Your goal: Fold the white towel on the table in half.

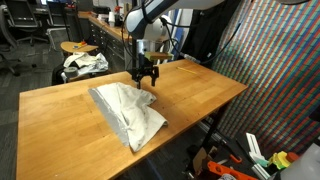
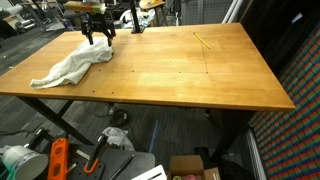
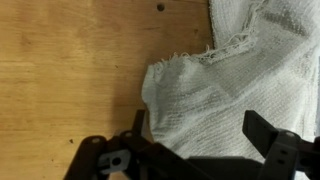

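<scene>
Workshop clutter rings the big rectangular light orange-brown wooden table (image 1: 200, 95), and on it lies the large thin white towel (image 1: 128, 112), rumpled into a lopsided heap, not spread flat. In both exterior views the black two-fingered Robotiq gripper (image 1: 147, 76) hangs at the towel's far end, pointing down, just over the cloth. Whether the tips touch it, I cannot tell from out here.

Over to the wrist view, and that settles the jaws. The two dark fingers (image 3: 262, 130) stand wide apart at the bottom of the picture, gripping nothing, with the towel lying below them. Its frayed edge (image 3: 195, 52) rests on bare wood, close to a small dark hole (image 3: 160, 7) in the tabletop. The fraying doesn't show from outside.

An exterior view places the towel (image 2: 70, 65) toward one end of the table. A thin yellow stick (image 2: 203, 40) lies well apart from it near the far edge, and an orange tool (image 2: 58, 160) sits on a dark surface beside the table. Both exterior views catch the small round wooden stool (image 1: 78, 47) beyond the table. Just by it is a bundle of white and dark patterned fabric (image 1: 86, 63), and a multicoloured woven screen (image 1: 275, 70) stands off to the side.
</scene>
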### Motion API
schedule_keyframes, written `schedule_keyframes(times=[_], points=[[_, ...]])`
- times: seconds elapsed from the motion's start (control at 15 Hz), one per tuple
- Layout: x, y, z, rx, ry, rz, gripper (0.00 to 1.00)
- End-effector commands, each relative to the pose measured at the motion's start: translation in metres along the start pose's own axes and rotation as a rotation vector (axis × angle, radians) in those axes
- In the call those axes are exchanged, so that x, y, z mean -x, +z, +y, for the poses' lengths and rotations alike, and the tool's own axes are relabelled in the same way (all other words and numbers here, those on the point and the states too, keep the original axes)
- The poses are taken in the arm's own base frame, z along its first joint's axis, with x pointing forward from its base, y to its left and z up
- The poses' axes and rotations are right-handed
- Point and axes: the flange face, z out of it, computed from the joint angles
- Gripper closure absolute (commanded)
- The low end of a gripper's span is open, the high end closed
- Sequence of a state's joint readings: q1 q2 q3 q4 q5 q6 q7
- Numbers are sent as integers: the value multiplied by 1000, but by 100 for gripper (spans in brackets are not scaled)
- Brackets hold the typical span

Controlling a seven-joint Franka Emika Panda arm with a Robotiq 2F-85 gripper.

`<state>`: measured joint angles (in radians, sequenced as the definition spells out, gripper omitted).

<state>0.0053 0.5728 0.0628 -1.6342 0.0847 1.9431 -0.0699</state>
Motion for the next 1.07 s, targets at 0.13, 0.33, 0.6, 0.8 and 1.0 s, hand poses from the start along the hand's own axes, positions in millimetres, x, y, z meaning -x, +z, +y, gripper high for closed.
schedule_keyframes(times=[0.13,0.33,0.6,0.8,1.0], points=[[-13,22,6,-50,34,-40,0],[-14,32,6,-62,35,-69,0],[-13,35,6,-77,33,-87,42],[-10,29,3,-90,30,-96,65],[-9,20,1,-103,35,-85,89]])
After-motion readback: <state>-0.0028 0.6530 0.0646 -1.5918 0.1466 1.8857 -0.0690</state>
